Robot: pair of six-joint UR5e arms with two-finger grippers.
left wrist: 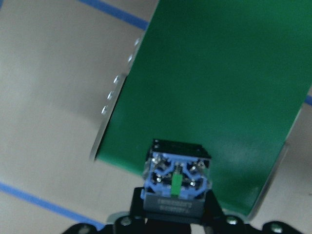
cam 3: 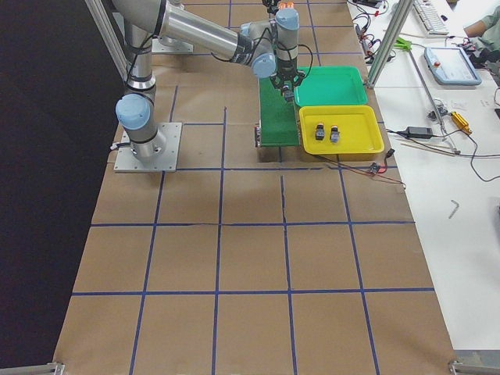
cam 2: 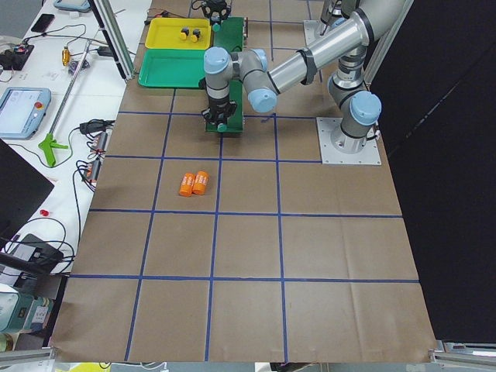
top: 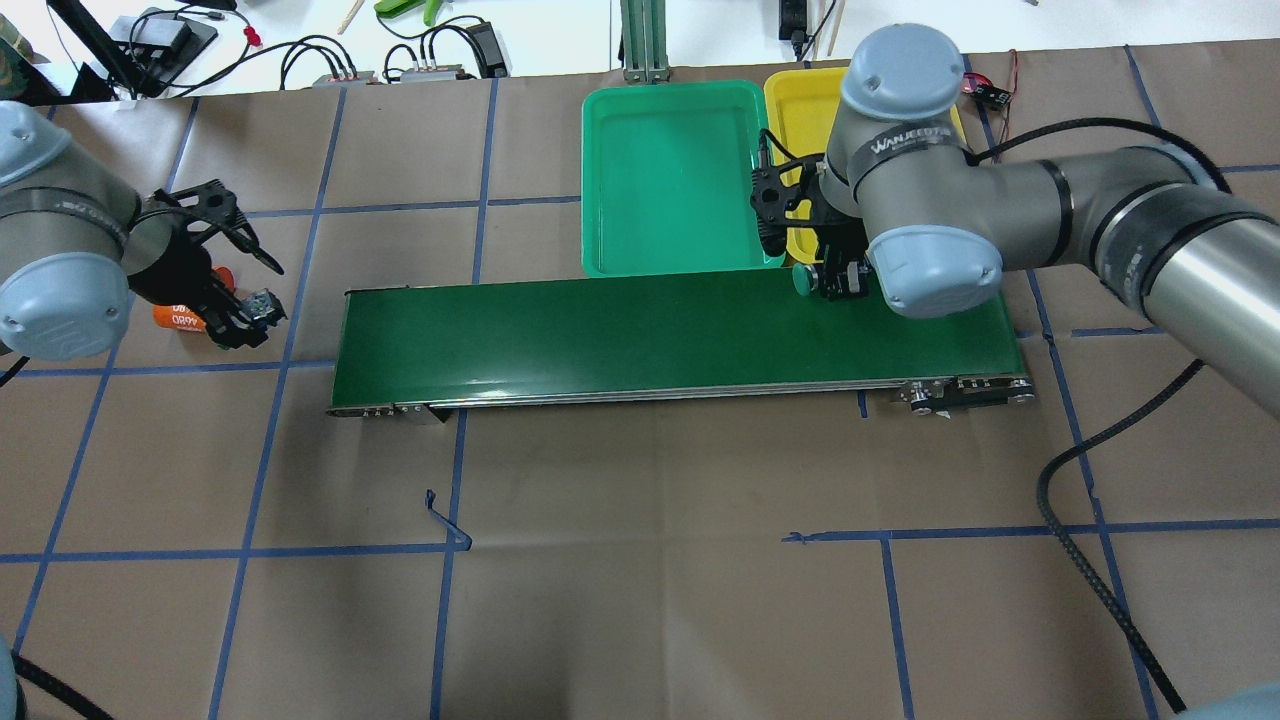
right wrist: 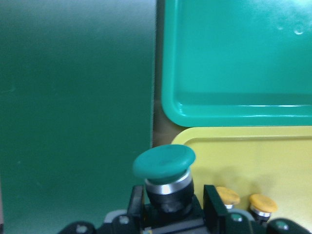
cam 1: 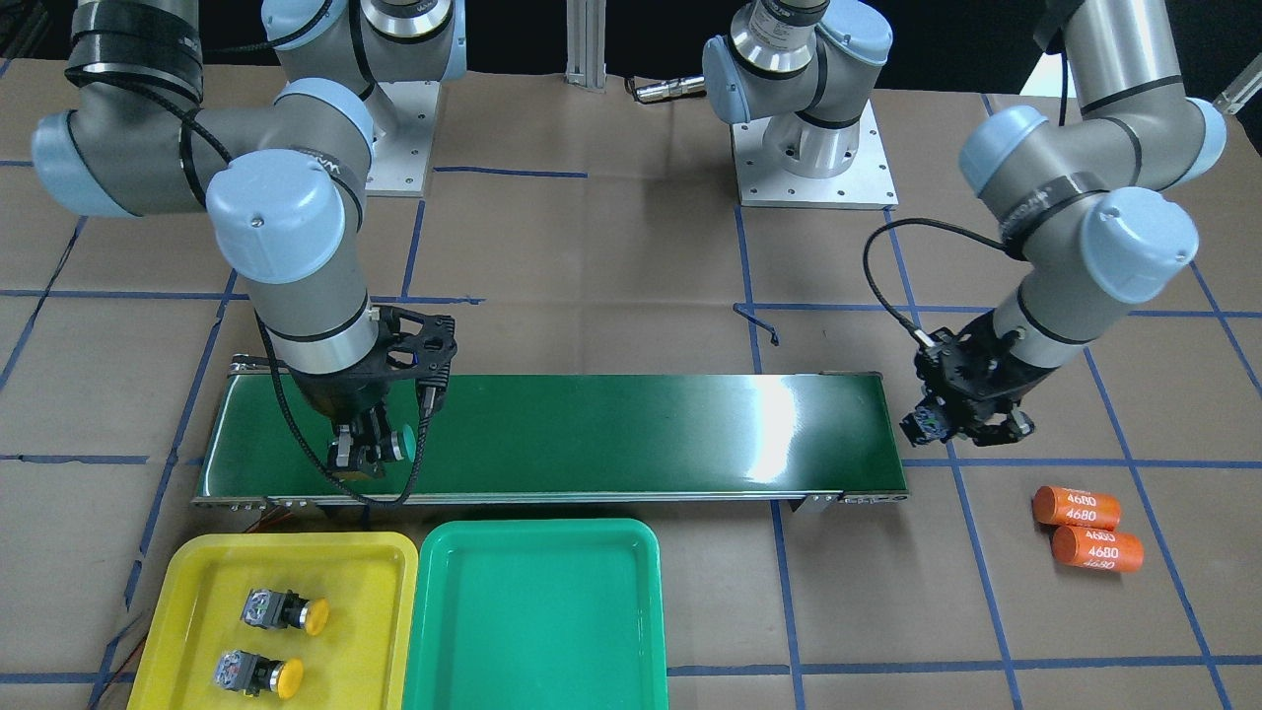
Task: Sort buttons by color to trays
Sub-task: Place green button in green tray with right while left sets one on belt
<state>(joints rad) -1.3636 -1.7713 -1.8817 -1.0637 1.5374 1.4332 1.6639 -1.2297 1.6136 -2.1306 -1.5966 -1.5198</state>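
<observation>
My right gripper point(cam 1: 360, 452) is shut on a green button point(cam 1: 399, 443) and holds it just above the conveyor's end, near the trays. In the right wrist view the green cap point(right wrist: 165, 165) sits between the fingers. My left gripper point(cam 1: 939, 426) is shut on another button point(left wrist: 176, 181) off the belt's other end; its block body shows and its cap is hidden. Two yellow buttons point(cam 1: 286, 611) point(cam 1: 258, 674) lie in the yellow tray point(cam 1: 187, 582). The green tray point(cam 1: 537, 631) beside it holds nothing.
The long dark-green conveyor belt point(cam 1: 611, 434) runs between the two grippers. Two orange cylinders printed "4680" point(cam 1: 1075, 508) point(cam 1: 1096, 549) lie on the brown paper near my left gripper. Both trays stand against the belt's far side, at my right arm's end.
</observation>
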